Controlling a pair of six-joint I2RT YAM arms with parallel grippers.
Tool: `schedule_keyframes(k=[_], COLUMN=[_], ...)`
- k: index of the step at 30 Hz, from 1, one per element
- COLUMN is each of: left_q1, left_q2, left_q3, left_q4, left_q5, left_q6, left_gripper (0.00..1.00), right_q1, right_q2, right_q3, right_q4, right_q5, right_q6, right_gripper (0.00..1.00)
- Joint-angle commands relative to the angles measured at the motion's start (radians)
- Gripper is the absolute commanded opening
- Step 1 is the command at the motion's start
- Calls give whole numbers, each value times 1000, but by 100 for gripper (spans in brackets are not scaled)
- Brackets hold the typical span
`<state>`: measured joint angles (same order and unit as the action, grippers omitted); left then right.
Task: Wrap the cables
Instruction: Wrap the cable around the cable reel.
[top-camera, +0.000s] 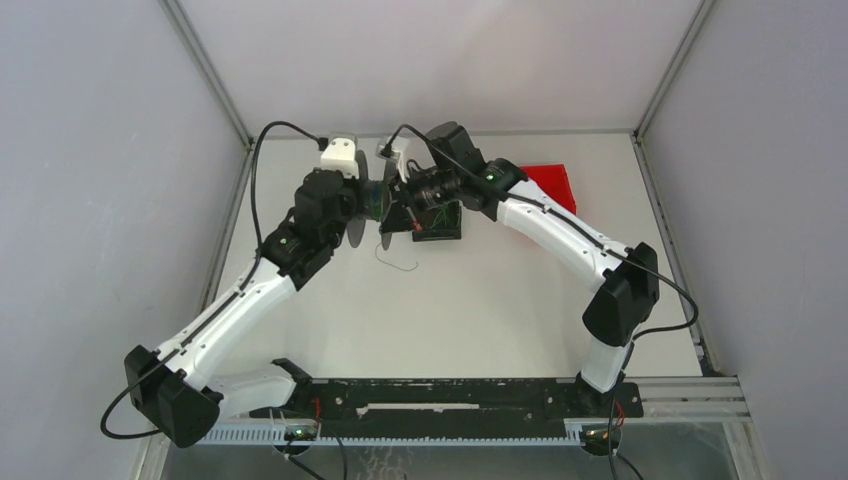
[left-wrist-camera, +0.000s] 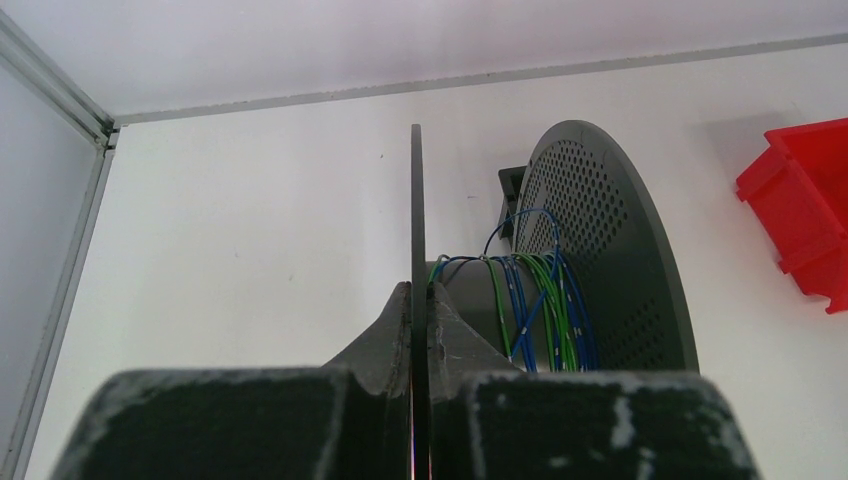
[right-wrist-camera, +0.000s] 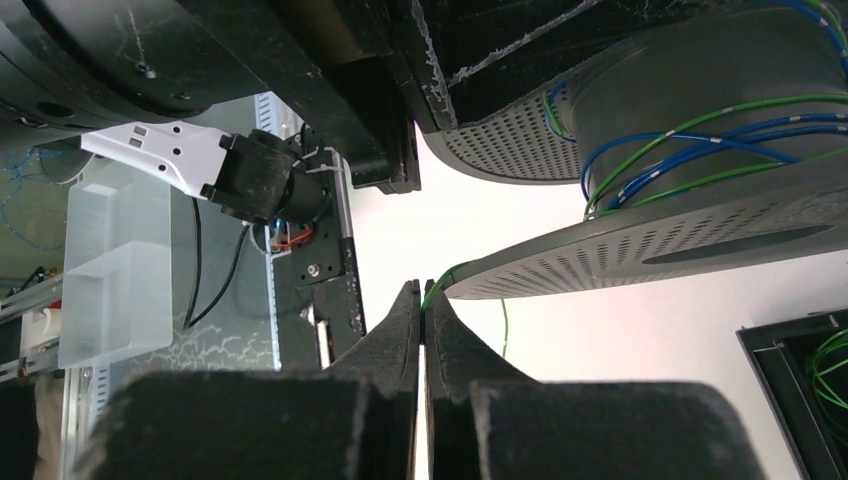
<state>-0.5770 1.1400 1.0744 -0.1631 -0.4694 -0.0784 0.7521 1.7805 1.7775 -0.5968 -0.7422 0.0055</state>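
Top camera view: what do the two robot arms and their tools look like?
The left arm and right arm match: white shells, bulky black joints, a green light and a loose black cable each. The left tool and right tool are dark, tapered and scuffed.

Dark grey spool with perforated flanges (left-wrist-camera: 610, 230) above the white worktop (top-camera: 450, 310), red open plastic bin (top-camera: 548, 185) at its far right, small black square tray (top-camera: 447, 233) near the bin's left
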Motion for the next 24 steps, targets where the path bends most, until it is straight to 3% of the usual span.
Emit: schedule_keyframes(k=[1, 10, 24], left_q1=[8, 8, 8], left_q2=[-22, -23, -30], left_q3=[-26, -37, -48], left_q4=[49, 57, 78], left_q5=[-56, -55, -51], left_q6=[34, 40, 75], left_gripper=[0, 0, 0], right_q1=[-19, -30, -31], right_q2=[-21, 5, 96], right_q3=[78, 157, 397], right_q4=[-8, -110, -450], right_q5=[-22, -44, -80], right_q6=[-19, -57, -226], right_gripper=[4, 4, 0])
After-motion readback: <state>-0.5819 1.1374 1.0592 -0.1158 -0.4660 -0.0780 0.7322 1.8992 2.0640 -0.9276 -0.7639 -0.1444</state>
